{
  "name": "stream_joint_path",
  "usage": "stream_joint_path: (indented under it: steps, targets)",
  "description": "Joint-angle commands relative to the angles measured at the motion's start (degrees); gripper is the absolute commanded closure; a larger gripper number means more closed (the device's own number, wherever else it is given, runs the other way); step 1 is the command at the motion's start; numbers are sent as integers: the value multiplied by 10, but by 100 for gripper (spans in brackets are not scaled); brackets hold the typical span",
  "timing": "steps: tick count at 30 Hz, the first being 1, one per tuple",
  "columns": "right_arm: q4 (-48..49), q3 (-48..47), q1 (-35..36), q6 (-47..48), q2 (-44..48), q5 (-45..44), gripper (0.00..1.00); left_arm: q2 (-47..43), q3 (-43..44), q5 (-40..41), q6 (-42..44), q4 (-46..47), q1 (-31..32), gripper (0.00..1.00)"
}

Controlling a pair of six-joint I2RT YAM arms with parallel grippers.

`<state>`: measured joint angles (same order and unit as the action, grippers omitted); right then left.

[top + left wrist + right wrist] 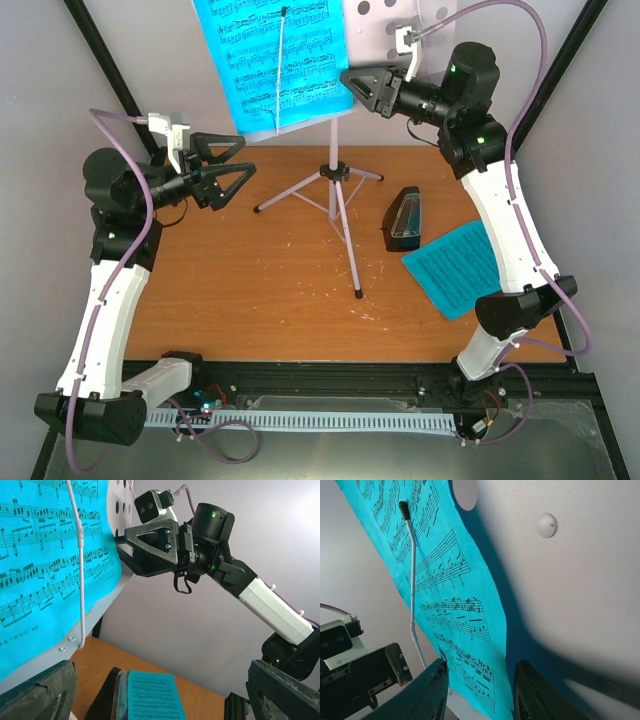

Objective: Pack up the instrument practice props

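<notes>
The white tripod music stand (335, 190) stands at the table's middle back. Its hole-punched desk (375, 30) carries a cyan sheet-music page (270, 60) under a white wire retainer (281, 70). My right gripper (350, 85) is closing at the page's lower right edge. In the right wrist view the gripper (480, 695) has the page's (455, 595) lower corner between its spread fingers, against the desk (570, 580). My left gripper (248, 157) is open and empty, left of the stand. The black metronome (404, 220) stands right of the tripod, next to a second cyan page (458, 265) lying flat.
The left wrist view shows the right gripper (155, 545) at the page's (40, 570) edge, with the metronome (107, 700) and flat page (152, 697) below. Tripod legs spread across the table's middle. Grey walls and black frame posts close in the back and sides.
</notes>
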<state>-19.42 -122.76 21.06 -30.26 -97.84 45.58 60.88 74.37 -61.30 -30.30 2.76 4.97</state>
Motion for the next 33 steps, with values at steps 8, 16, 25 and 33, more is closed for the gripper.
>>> stream_joint_path:
  steps: [8,16,25,33]
  targets:
    - [57,-20,23,-28,-23,12,70,17,49,-1,50,-30,-3,4]
    - [58,-41,34,-14,-32,-9,90,45,94,8,38,-29,-3,8]
    - [53,-37,43,9,-27,-33,97,121,227,74,-22,-30,31,24]
    - [49,-31,48,21,-23,-45,97,185,327,157,8,-95,97,33]
